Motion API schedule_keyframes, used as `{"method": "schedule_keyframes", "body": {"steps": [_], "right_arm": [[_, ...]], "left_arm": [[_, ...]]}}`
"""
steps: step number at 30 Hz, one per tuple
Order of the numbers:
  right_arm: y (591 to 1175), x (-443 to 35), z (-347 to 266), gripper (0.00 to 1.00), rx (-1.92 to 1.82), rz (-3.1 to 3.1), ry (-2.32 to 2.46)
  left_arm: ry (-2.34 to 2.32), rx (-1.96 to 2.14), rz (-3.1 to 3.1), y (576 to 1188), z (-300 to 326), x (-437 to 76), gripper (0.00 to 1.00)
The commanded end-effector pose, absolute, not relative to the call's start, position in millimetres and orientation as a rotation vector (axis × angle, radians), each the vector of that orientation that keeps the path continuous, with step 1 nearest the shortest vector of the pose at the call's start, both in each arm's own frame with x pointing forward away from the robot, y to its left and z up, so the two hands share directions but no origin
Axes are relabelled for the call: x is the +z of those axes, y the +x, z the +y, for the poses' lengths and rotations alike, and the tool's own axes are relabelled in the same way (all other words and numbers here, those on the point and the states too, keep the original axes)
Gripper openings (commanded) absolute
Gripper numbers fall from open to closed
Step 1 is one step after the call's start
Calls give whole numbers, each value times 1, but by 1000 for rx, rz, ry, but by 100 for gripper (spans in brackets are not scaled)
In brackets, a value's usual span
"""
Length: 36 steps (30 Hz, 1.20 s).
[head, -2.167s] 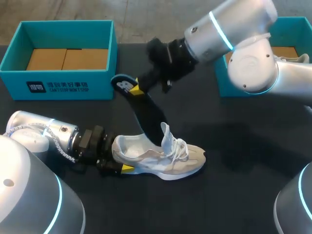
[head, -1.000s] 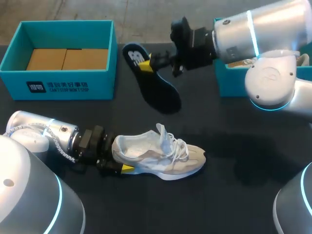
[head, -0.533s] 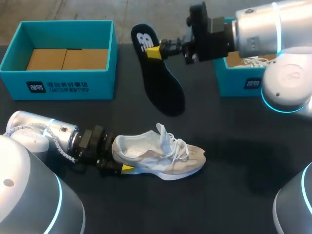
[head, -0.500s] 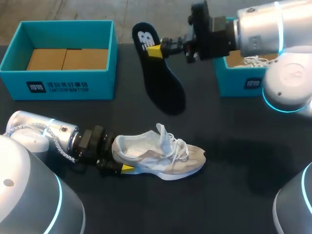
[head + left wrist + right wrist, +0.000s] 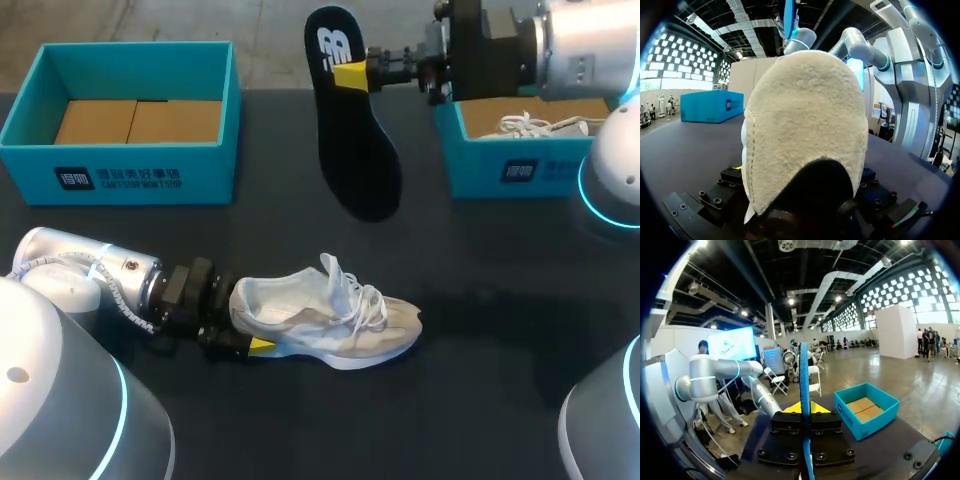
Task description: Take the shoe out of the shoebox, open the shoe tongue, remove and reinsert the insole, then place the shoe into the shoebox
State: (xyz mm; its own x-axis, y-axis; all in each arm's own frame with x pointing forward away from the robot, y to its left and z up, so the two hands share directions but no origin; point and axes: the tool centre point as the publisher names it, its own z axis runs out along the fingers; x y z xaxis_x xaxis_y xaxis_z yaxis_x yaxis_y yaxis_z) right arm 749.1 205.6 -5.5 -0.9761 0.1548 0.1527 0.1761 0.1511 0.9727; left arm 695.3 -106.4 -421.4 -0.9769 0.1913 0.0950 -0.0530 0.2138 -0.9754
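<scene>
Right fingers (image 5: 350, 75) pinch black foam insole (image 5: 358, 150) by its heel end, upper centre; its long axis hangs down toward white-and-beige sneaker (image 5: 330, 318), lower centre, heel gripped by left fingers (image 5: 258, 346).

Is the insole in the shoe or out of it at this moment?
Out. The right gripper holds the insole in the air, well apart from the shoe.

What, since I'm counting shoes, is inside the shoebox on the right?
Inside the right shoebox, a white laced shoe lies on brown cardboard; the right arm hides the far part.
</scene>
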Motion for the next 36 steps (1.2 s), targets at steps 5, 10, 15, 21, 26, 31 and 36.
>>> {"method": "schedule_keyframes", "body": {"steps": [5, 10, 15, 21, 26, 31, 36], "right_arm": [[749, -6, 205, 0, -2008, -2370, -340], [750, 4, 194, 0, -2021, -2344, -431], [746, 21, 183, 0, -2052, -2303, -449], [742, 28, 168, 0, -2070, -2257, -426], [731, 36, 156, 0, -2076, -2227, -413], [719, 39, 141, 0, -2105, -2244, -435], [706, 37, 126, 0, -2131, -2239, -455]], "left_arm": [[-134, 1851, -2286, 697, -107, -423, 0], [-134, 1851, -2286, 697, -107, -423, 0], [-134, 1851, -2286, 697, -107, -423, 0], [-134, 1851, -2286, 697, -107, -423, 0], [-134, 1851, -2286, 697, -107, -423, 0], [-134, 1851, -2286, 697, -107, -423, 0], [-134, 1851, -2286, 697, -107, -423, 0]]}}
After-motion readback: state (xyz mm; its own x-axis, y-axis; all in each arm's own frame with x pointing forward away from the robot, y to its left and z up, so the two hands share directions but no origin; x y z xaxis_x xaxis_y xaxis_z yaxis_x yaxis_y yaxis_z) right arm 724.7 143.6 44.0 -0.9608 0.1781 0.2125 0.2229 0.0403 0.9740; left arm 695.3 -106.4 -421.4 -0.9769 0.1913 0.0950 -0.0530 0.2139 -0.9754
